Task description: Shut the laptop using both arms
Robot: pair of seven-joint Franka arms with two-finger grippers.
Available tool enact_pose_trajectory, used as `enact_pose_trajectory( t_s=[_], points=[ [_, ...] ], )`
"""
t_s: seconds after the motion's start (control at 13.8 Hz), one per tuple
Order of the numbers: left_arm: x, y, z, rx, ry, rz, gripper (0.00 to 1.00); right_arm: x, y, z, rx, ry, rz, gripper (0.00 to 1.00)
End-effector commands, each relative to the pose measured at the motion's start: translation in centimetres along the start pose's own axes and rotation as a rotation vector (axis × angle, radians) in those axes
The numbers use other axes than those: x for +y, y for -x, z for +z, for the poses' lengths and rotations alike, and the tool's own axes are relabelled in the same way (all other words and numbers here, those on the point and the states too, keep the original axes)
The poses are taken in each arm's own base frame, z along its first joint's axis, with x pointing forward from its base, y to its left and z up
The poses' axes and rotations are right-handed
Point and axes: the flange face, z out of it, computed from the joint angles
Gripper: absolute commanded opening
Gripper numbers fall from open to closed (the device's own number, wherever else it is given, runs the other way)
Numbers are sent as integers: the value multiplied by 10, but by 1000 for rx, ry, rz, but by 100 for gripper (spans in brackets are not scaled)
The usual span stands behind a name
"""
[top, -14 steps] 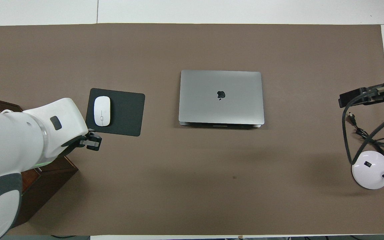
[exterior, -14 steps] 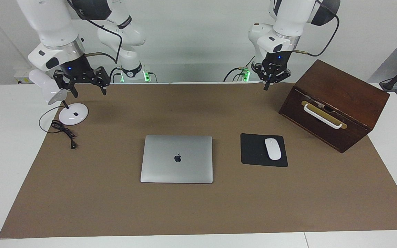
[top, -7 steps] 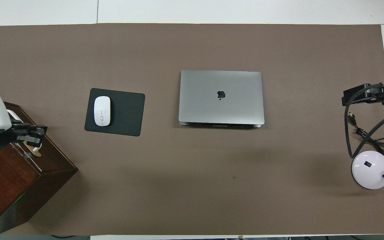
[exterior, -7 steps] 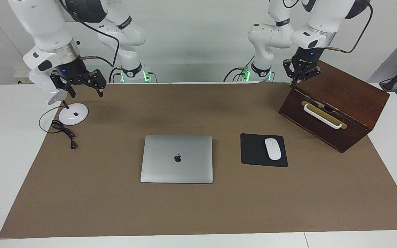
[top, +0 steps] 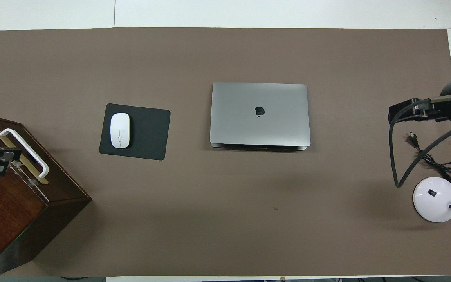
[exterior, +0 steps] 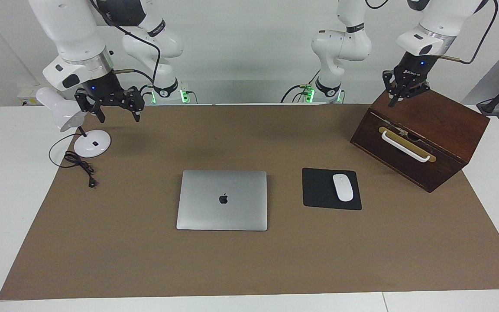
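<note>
The silver-grey laptop (exterior: 222,199) lies in the middle of the brown mat with its lid flat down and the apple logo facing up; in the overhead view the laptop (top: 259,114) shows a thin dark seam along the edge nearer the robots. My left gripper (exterior: 393,102) hangs shut over the top of the wooden box, at the picture's edge in the overhead view (top: 4,158). My right gripper (exterior: 118,117) hovers open beside the desk lamp, with nothing between its fingers, and shows in the overhead view too (top: 405,111). Neither gripper touches the laptop.
A dark wooden box (exterior: 422,130) with a white handle stands at the left arm's end. A black mouse pad (exterior: 319,190) with a white mouse (exterior: 343,187) lies beside the laptop. A white desk lamp (exterior: 90,143) with a loose cable (exterior: 80,167) stands at the right arm's end.
My left gripper has swung away from the mouse pad to over the wooden box. My right gripper has barely moved. The laptop has not moved.
</note>
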Motion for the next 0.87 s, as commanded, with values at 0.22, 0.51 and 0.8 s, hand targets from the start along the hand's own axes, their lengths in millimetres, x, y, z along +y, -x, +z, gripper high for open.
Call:
enact_pose_trajectory(
  t_s=[0.22,0.51,0.8],
  points=[
    [-17,11,-12,-36,-108,10,0,1,-6,-2,23,-6,19,100],
    [-25,14,-14,-43,-147,-1,0,1,-7,-2,26,-6,20,100],
    [-25,14,-16,-37,-147,-38,0,1,-7,-2,26,-6,22,100]
  ],
)
